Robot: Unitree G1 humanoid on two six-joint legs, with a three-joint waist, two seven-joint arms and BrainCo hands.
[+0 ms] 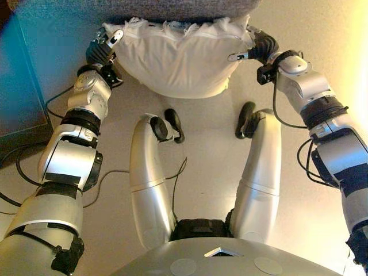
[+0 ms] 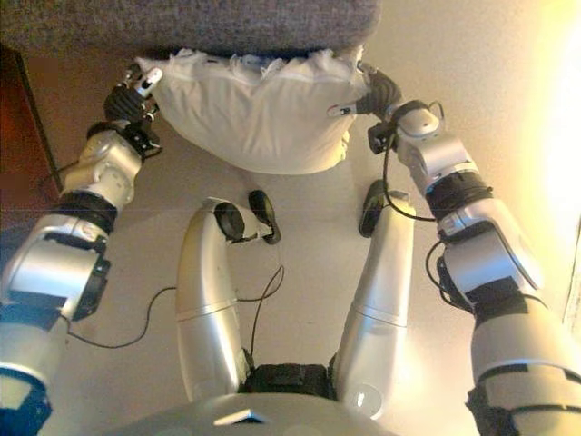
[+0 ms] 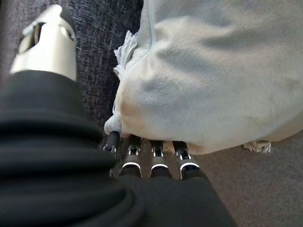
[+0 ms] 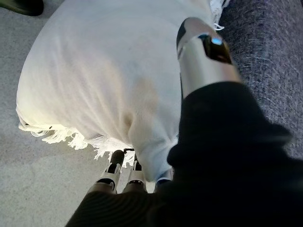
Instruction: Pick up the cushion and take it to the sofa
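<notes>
A white cushion (image 1: 178, 57) with fringed edges rests on the floor, between my two open hands right in front of the grey sofa (image 1: 172, 8). My left hand (image 1: 102, 50) is open around its left end, the fingers (image 3: 156, 161) reaching under the fabric (image 3: 213, 71) and the thumb up by the corner. At the right end my right hand (image 1: 261, 46) is open the same way, thumb (image 4: 203, 56) lying over the top of the cushion (image 4: 94, 71) and fingers beneath. The cushion's far edge touches the sofa's front (image 2: 182, 23).
A dark piece of furniture (image 1: 17, 75) stands close on my left, beside the sofa. Beige floor (image 1: 207, 115) lies beneath the cushion and stretches away to the right.
</notes>
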